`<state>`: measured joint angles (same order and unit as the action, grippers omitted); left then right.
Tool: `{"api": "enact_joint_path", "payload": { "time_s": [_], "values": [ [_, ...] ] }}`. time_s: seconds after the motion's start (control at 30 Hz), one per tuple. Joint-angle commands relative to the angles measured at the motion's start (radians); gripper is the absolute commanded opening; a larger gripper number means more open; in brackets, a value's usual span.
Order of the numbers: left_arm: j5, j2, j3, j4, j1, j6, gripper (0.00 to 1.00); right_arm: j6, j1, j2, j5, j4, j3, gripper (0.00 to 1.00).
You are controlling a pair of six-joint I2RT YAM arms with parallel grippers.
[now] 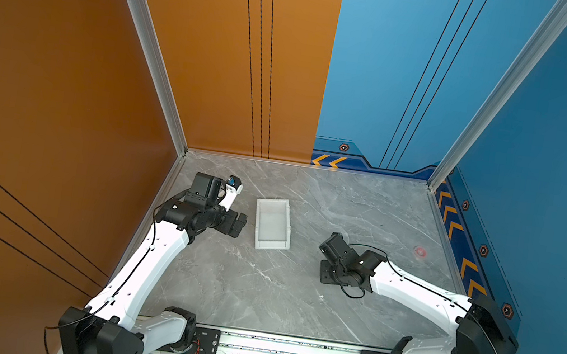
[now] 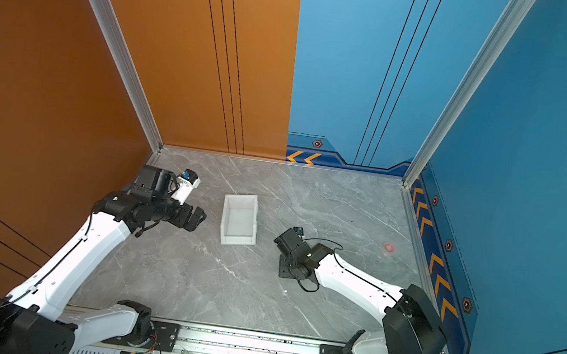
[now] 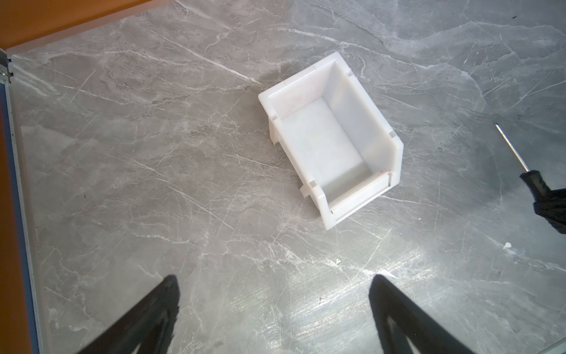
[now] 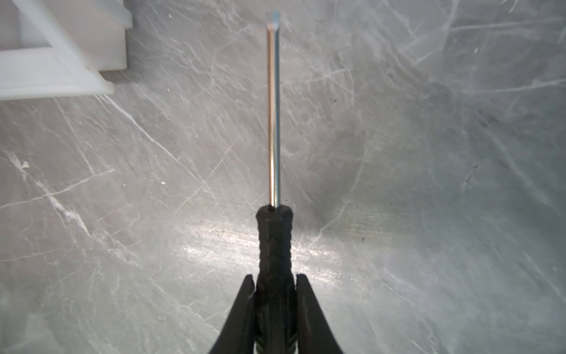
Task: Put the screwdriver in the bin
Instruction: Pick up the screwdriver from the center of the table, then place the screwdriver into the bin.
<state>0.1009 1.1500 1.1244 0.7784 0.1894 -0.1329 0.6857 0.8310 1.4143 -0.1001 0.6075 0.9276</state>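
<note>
Logging the grasp as done: see the right fingers [image 4: 242,312] pinching the black handle of the screwdriver [image 4: 274,239], thin shaft pointing straight out ahead of them over the grey bench [image 1: 258,294]. Cannot tell from the wrist view whether the tool hangs clear of the bench or rests on it. Find the bin [image 1: 270,245] [image 2: 237,241] upright and open side up in both top views; confirm from the left wrist view that nothing lies inside its white walls [image 3: 294,82]. Place the screwdriver [image 3: 534,184] outside the bin, near it but apart, with the tip aimed past a corner and not into the opening. Note the left fingers [image 3: 153,315] spread wide, pinching nothing, on the far side of the bin from the right arm, so that the bin sits between the two. Judge progress as early to middle: pickup secured, carry and release not yet done. Expect what is left to be a lift, a short move over the low wall, a lowering with the shaft along the bin's long side, then a parting of the right fingers.
</note>
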Motion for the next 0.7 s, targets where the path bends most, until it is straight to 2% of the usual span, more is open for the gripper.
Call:
{"api": "enact_joint_path", "payload": {
  "time_s": [0.0,0.33,0.67],
  "values": [
    [-0.041,-0.006,0.017,0.015,0.000,0.015,0.98,-0.052,-0.003,-0.004,-0.013,0.085,0.099,0.19],
    [-0.084,0.030,0.048,0.016,-0.013,0.017,0.98,-0.171,0.012,0.209,0.025,0.165,0.491,0.19],
    [-0.077,0.025,0.075,0.017,-0.067,0.032,0.98,-0.231,0.049,0.533,0.107,0.172,0.831,0.19]
  ]
}}
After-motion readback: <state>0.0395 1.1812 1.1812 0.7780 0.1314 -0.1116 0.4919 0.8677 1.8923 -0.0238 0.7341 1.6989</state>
